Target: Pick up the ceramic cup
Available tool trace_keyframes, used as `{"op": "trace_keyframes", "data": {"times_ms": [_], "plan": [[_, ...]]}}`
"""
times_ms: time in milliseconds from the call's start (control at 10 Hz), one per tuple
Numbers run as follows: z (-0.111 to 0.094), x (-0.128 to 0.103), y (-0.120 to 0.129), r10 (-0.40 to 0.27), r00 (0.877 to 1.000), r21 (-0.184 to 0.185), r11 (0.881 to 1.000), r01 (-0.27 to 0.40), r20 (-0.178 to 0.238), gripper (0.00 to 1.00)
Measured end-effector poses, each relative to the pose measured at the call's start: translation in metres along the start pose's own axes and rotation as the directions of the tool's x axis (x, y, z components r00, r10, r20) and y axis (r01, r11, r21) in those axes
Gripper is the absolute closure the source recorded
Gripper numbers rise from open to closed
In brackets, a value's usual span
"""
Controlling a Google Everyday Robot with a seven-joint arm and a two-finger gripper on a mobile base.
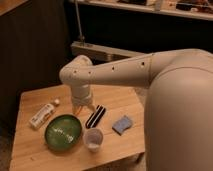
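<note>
The ceramic cup [93, 139] is small, white and round, and stands upright near the front edge of the wooden table [30, 150], just right of the dark-green plate [63, 132]. My gripper [82, 107] points down at the end of the white arm. It hangs over the table behind the cup and above the plate's far rim. It is apart from the cup and holds nothing that I can see.
A black bar with a white stripe [96, 116] lies just behind the cup. A blue sponge [122, 124] lies to the cup's right. A white bottle [42, 115] lies at the left. A dark wall and a shelf stand behind the table.
</note>
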Motion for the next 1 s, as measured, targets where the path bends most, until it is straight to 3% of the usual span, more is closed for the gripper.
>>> {"op": "trace_keyframes", "data": {"times_ms": [300,400,600,800,1000], "plan": [[-0.001,-0.003,-0.021,-0.009,0.999,-0.044,0.999,0.010,0.031,0.35],[-0.003,0.000,-0.046,-0.008,0.998,-0.101,0.995,0.014,0.063,0.35],[-0.004,0.005,-0.084,0.000,0.995,-0.171,0.985,0.017,0.099,0.35],[-0.006,0.011,-0.129,-0.003,0.991,-0.310,0.950,0.044,0.133,0.35],[-0.012,0.020,-0.137,-0.043,0.988,-0.397,0.912,0.098,0.146,0.35]]}}
